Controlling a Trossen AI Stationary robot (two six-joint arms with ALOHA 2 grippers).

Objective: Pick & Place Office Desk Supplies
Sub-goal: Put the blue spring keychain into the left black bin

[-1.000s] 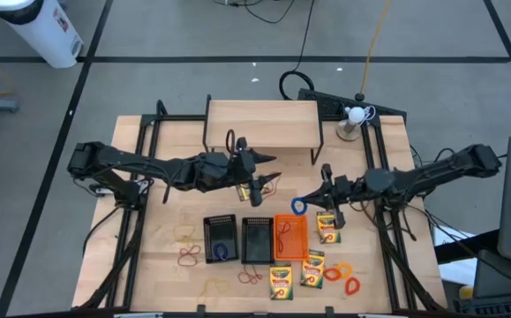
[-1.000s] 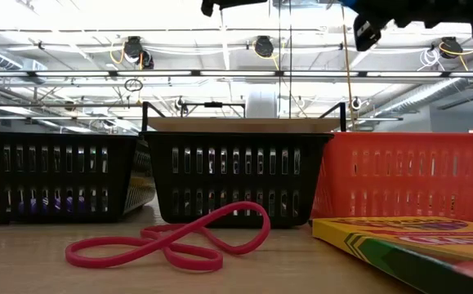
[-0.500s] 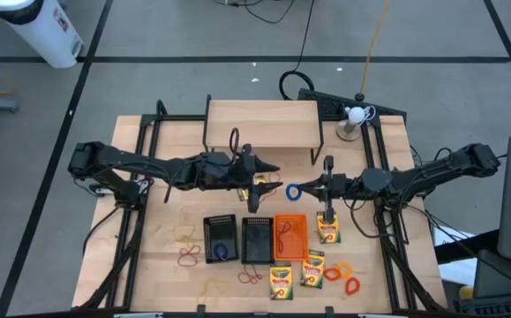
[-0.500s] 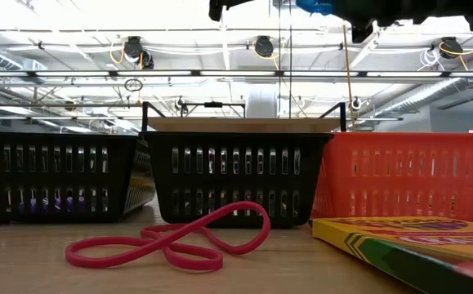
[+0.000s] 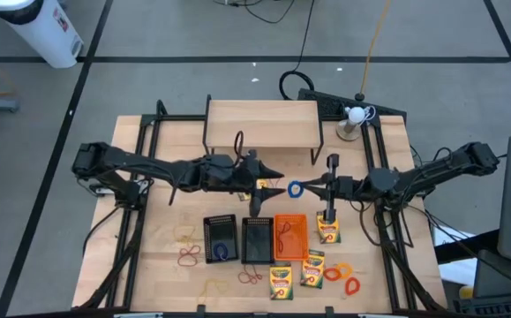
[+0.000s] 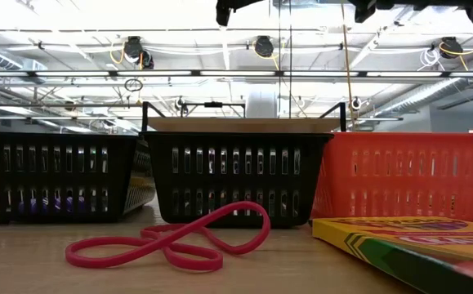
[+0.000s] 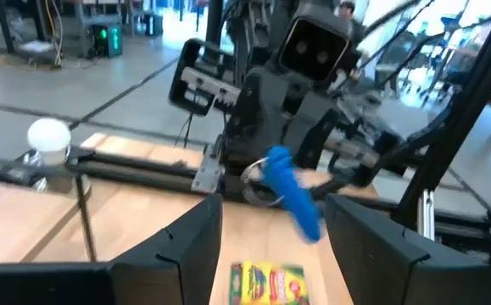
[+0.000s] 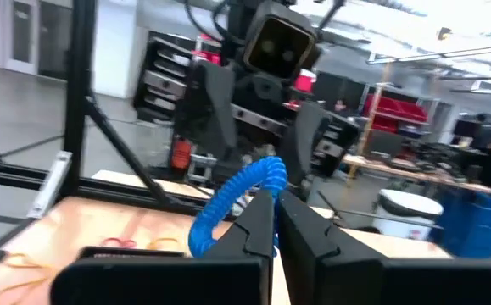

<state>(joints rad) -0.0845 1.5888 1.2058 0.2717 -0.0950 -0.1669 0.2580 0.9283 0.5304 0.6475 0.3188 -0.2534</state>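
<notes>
Three mesh trays sit in a row near the table's front edge: a black tray (image 5: pixel 221 239), a second black tray (image 5: pixel 256 240) and an orange tray (image 5: pixel 290 237). In front of them lie a red rubber band (image 6: pixel 171 241) and a crayon box (image 6: pixel 408 247), with more crayon boxes (image 5: pixel 281 281) and orange and red bands (image 5: pixel 341 276) close by. Farther back, above the table's middle, the right gripper (image 5: pixel 303 187) has its fingers pressed together on a blue rubber band (image 8: pixel 232 203), holding it in the air. The left gripper (image 5: pixel 271 180) faces it just beside the band, its fingers (image 7: pixel 175 246) spread apart and empty, the loop hanging between the two arms. Beyond them stand the light wooden shelf (image 5: pixel 261 124) and, at the far right corner, a small white ball (image 5: pixel 355 114)
</notes>
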